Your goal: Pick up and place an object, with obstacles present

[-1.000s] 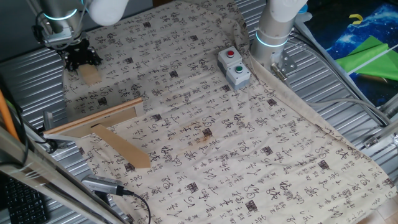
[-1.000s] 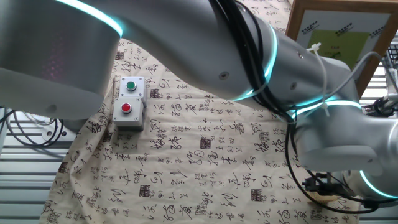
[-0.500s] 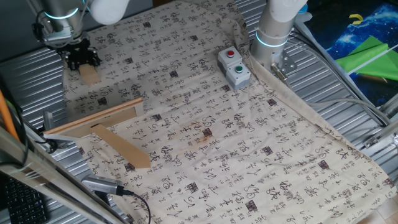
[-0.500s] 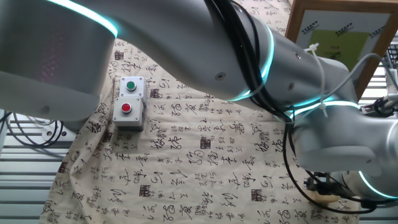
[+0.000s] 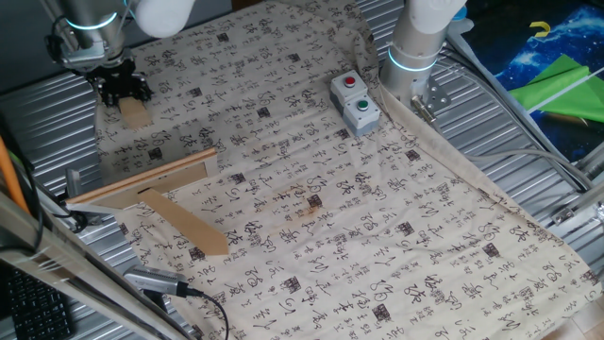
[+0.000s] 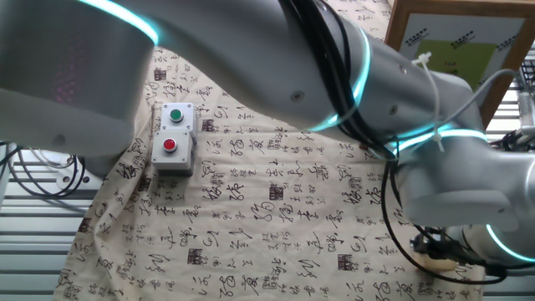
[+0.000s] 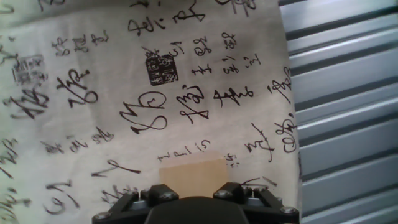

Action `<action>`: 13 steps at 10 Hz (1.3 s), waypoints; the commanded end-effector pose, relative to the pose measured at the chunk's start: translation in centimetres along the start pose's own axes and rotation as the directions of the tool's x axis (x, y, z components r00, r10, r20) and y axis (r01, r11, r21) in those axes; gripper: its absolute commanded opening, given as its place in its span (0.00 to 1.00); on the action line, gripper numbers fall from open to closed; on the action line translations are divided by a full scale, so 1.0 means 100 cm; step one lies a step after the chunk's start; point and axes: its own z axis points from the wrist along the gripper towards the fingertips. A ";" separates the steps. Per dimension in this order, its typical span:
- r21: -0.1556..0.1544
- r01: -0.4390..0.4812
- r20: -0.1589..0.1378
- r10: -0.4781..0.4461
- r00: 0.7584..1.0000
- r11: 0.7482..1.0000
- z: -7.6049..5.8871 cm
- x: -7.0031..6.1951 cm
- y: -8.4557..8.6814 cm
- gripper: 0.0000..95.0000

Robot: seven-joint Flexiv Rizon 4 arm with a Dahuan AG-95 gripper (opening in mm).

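Note:
The small tan wooden block (image 5: pixel 135 112) is at the far left corner of the printed cloth, near the cloth's edge. My gripper (image 5: pixel 120 88) stands over it with its black fingers down either side of the block's upper end. In the hand view the block (image 7: pixel 193 174) fills the space between my gripper's (image 7: pixel 194 194) two fingers, which press against its sides. The pale batten (image 5: pixel 142 179) and the wider tan plank (image 5: pixel 189 225) lie on the cloth nearer the front left, apart from the block.
A grey box with a red and a green button (image 5: pixel 355 102) sits at the back of the cloth, also in the other fixed view (image 6: pixel 173 138). Ribbed metal table (image 7: pixel 348 93) begins just past the cloth edge beside the block. My arm (image 6: pixel 334 75) fills most of the other fixed view.
The gripper and the block have stayed in place; the batten, plank and button box have not moved.

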 end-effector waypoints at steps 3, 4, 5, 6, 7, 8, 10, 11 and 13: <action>-0.009 -0.272 0.012 0.272 0.962 0.962 -0.031 -0.005 0.008 0.00; -0.007 -0.347 0.011 0.347 0.938 0.938 -0.037 -0.007 0.011 0.00; -0.008 -0.448 0.008 0.448 0.894 0.894 -0.047 -0.010 0.016 0.00; -0.006 -0.464 0.009 0.464 0.886 0.886 -0.049 -0.010 0.017 0.00; -0.004 -0.475 0.011 0.475 0.880 0.880 -0.049 -0.010 0.018 0.00; -0.005 -0.538 0.012 0.538 0.843 0.843 -0.053 -0.010 0.024 0.00; -0.010 -0.606 0.019 0.606 0.795 0.795 -0.061 -0.009 0.040 0.00; -0.015 -0.644 0.021 0.644 0.765 0.765 -0.066 -0.009 0.050 0.00; -0.021 -0.707 0.022 0.707 0.706 0.707 -0.070 -0.012 0.065 0.00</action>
